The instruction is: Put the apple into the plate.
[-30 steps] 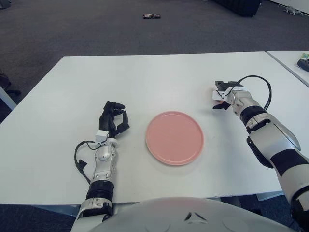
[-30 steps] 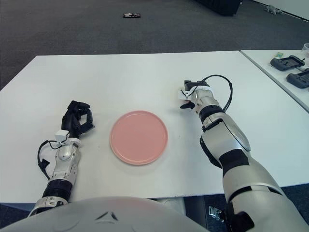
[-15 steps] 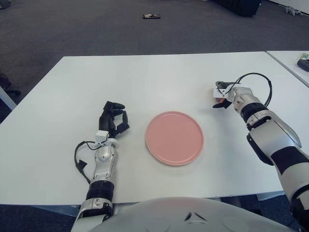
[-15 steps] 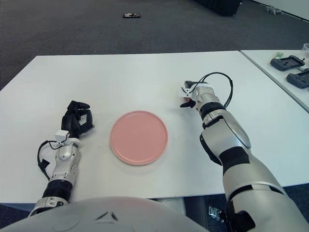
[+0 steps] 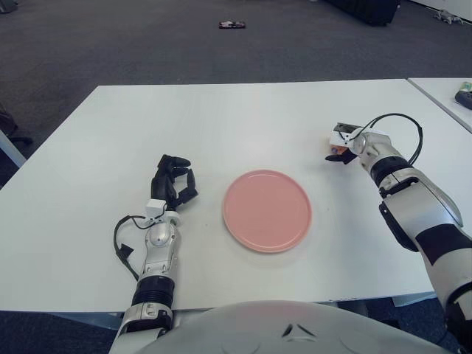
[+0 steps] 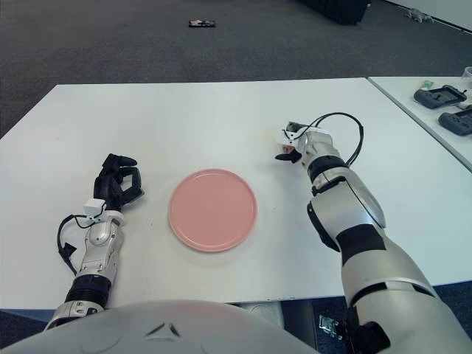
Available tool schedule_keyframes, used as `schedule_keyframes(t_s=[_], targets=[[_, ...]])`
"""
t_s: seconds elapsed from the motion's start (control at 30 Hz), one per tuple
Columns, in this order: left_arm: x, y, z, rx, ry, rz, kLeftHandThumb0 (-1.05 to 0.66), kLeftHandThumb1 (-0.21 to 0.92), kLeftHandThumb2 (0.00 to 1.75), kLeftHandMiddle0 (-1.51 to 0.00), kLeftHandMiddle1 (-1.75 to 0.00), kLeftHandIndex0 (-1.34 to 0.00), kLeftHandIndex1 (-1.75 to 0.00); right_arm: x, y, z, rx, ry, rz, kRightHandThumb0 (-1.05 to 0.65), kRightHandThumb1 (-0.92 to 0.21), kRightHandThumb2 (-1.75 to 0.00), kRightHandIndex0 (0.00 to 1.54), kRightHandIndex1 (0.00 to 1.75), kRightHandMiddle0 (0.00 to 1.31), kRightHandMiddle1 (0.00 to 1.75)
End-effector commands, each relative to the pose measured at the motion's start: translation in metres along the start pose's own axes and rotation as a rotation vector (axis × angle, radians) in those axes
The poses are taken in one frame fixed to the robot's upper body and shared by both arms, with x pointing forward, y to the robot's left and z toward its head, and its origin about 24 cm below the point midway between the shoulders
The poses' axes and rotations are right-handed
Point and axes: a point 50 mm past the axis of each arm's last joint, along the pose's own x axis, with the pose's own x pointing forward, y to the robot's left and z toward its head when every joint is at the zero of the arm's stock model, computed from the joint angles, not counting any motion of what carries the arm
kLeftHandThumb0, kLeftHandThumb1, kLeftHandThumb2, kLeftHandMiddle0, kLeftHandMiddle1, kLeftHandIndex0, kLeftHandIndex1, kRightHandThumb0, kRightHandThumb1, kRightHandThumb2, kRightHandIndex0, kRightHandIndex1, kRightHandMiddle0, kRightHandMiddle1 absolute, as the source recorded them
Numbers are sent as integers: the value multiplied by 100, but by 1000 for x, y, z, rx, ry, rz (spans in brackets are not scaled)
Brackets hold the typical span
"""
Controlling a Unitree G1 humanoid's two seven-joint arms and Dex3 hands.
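A pink plate lies empty in the middle of the white table. The apple shows only as a small red patch under my right hand, to the right of the plate and a little beyond it. The right hand's fingers are spread around the apple, low over the table; most of the apple is hidden. My left hand rests on the table left of the plate, with curled fingers that hold nothing.
A second table at the far right carries black devices. A small dark object lies on the carpet beyond the table. A black cable loops off the right wrist.
My right hand has turned and shifted slightly to the right over the apple, but the red patch has not moved with it. The left hand and the plate have not moved.
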Motion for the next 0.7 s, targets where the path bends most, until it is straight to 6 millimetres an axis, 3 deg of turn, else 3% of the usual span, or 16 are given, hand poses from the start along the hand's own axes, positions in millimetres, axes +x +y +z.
schedule_keyframes(t_s=[0.0,0.27,0.33,0.4,0.67], targets=[[-17,7,-20,3,103,17,-42,50,110,-82,-175,-47,-175,1,17,-17,16,64,70,-80,-57,-86,0,86,0,103],[-17,8,-20,4,100,23,-42,52,108,-80,-175,-45,-175,-1,16,-28,75,97,96,-80,-49,-98,0,110,0,155],[-17,9,-20,7,102,24,-42,52,107,-80,-175,-45,-175,-1,16,-31,133,111,100,-59,-45,-109,5,120,31,166],[-17,9,-20,9,103,26,-41,53,107,-80,-175,-45,-175,-1,16,-32,167,117,98,-53,-43,-114,9,125,42,170],[-17,9,-19,2,99,19,-41,53,106,-80,-175,-44,-175,-2,10,-36,104,122,55,-48,-34,-127,19,135,59,173]])
